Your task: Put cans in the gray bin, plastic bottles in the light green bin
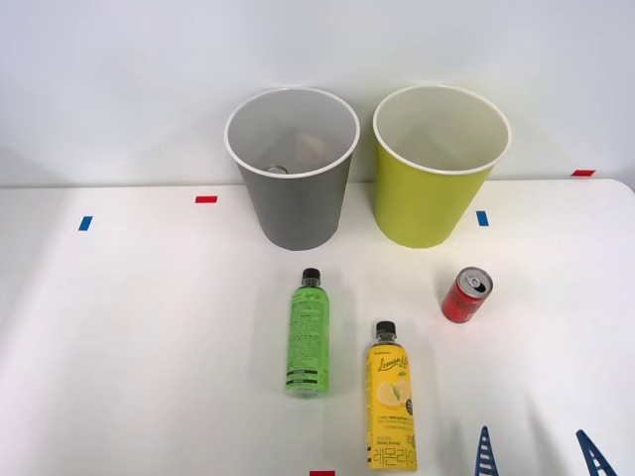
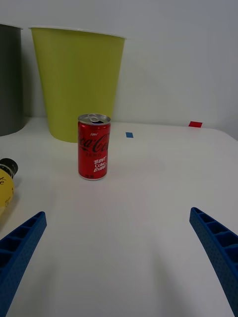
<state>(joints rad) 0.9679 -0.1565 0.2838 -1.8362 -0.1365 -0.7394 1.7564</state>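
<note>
Front view: the gray bin (image 1: 292,174) and light green bin (image 1: 440,169) stand side by side at the bench's (image 1: 129,337) far edge. The red can (image 1: 466,296) stands upright nearer the right edge, in front of the light green bin; the green-label bottle (image 1: 309,335) and lemon bottle (image 1: 391,399) lie toward the near edge. The right gripper's fingers (image 1: 539,453) sit at the near edge, spread wide and empty.

Wrist view: the can (image 2: 93,146) stands ahead of the wide-open fingers (image 2: 22,245), well apart and off-centre toward one finger. Centring first, then closing at mid-body, should avoid tipping it.
</note>
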